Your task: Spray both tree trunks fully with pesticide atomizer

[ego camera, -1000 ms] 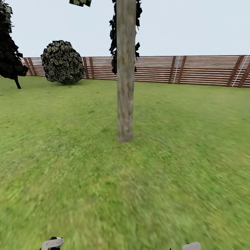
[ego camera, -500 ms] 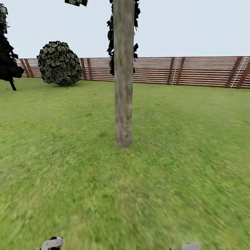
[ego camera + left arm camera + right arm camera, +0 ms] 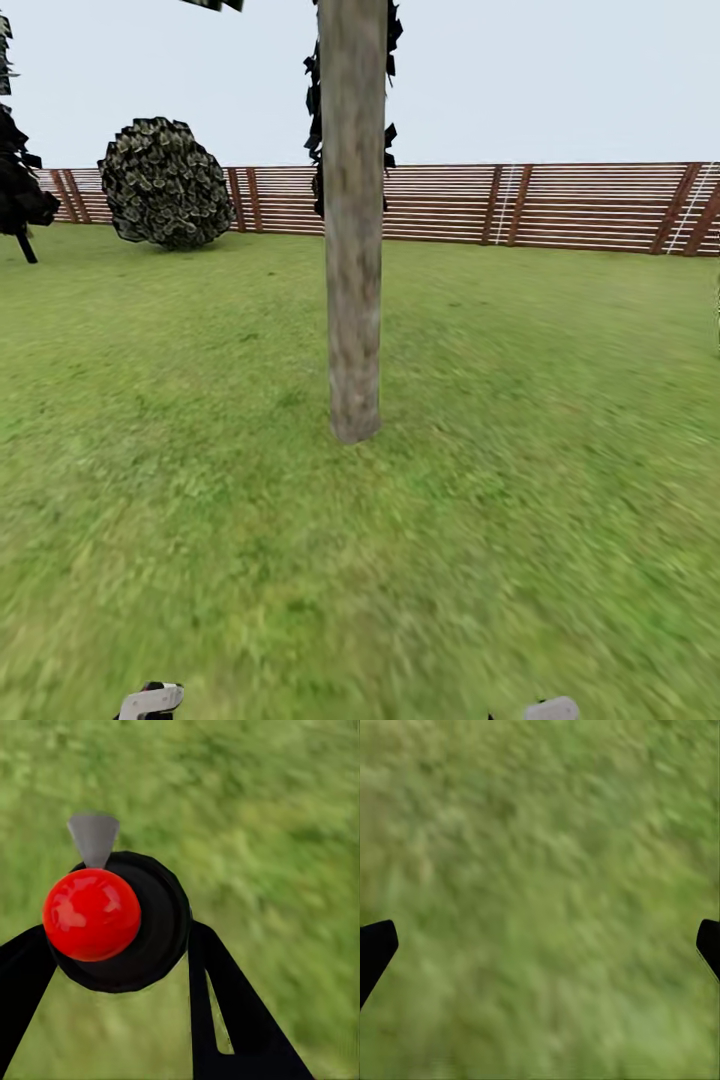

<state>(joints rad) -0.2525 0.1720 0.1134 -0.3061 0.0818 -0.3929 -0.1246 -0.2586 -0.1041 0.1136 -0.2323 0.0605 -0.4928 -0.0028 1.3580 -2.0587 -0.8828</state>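
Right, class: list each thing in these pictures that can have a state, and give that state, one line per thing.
Pesticide atomizer: held between the left gripper's fingers, grey nozzle forward.
Left gripper: shut on the atomizer.
Right gripper: open, nothing between its fingers, over grass.
Tree trunk: upright, bare.
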